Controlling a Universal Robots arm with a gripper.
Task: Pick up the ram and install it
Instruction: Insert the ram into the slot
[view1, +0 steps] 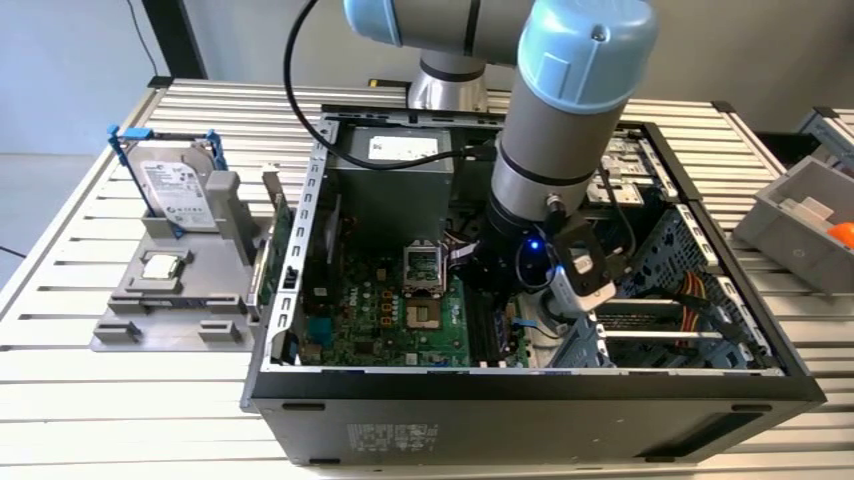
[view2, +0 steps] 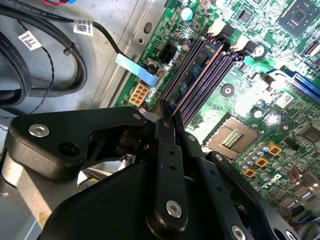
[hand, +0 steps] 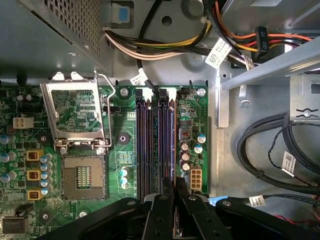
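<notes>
Fingers of the tool are drawn in close together over the memory slots of the motherboard, and between them a thin edge of the ram shows, standing on its long edge and lined up with the slots. From where I stand the tool looks nearly closed, pinching that narrow stick. In the second wrist view the same black fingers meet over the tip of the ram, which runs down into one of the dark slots; whether it is fully seated there I cannot tell.

In the exterior view the grey arm reaches down into the open computer case, which lies on its side on the slatted metal worktop, and the tool sits low over the green board beside the open processor socket. The socket's metal frame is flipped up, with the bare contact square just below it in the first wrist view.

Off to the exterior view's left, a grey holder stands on the worktop, with a silver hard drive upright in it and a small square processor chip lying flat in front.
</notes>
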